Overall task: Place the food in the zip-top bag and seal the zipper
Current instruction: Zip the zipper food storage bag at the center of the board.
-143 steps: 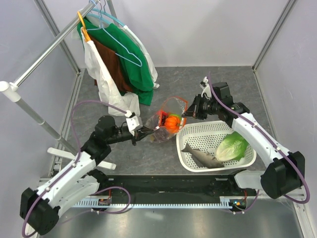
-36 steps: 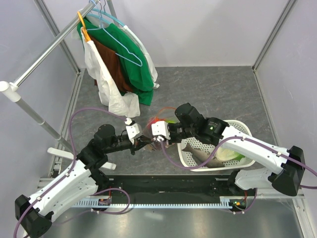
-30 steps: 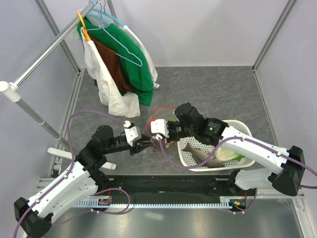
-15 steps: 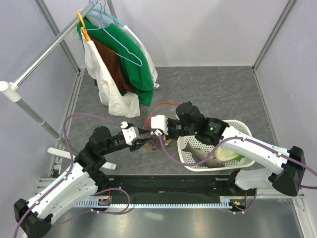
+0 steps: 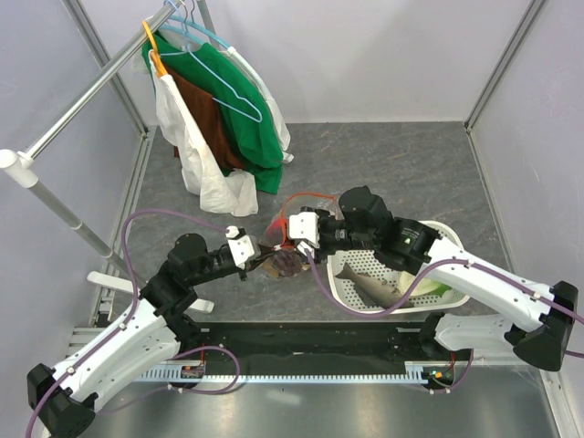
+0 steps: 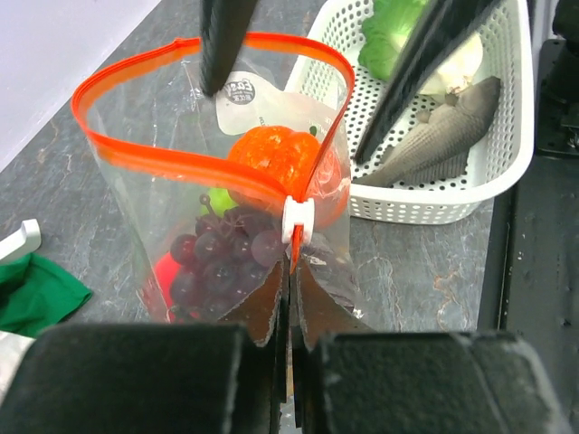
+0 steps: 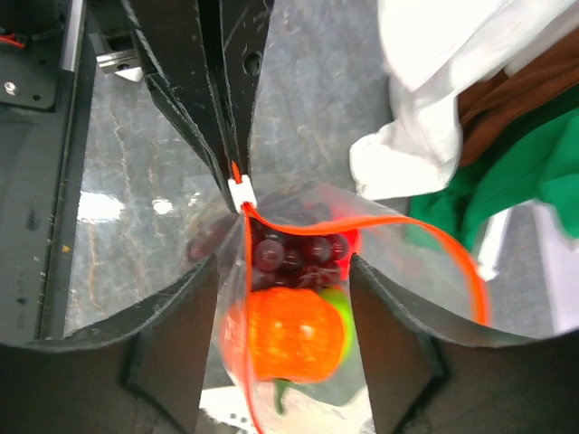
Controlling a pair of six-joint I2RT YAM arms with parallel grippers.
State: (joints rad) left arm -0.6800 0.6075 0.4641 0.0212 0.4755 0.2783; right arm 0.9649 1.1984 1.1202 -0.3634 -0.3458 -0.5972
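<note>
At the zipper (image 6: pixel 181 163), right hand (image 7: pixel 282 271) has opened.

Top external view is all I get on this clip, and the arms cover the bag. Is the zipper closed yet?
Observer: No. The left wrist view shows the zipper standing open in a loop, its white slider at the near end.
Operator: Who holds the bag?
Observer: The left gripper is shut on the zipper's end, beside the slider.
Operator: And the right?
Observer: The right gripper is open, fingers apart over the bag.
</note>
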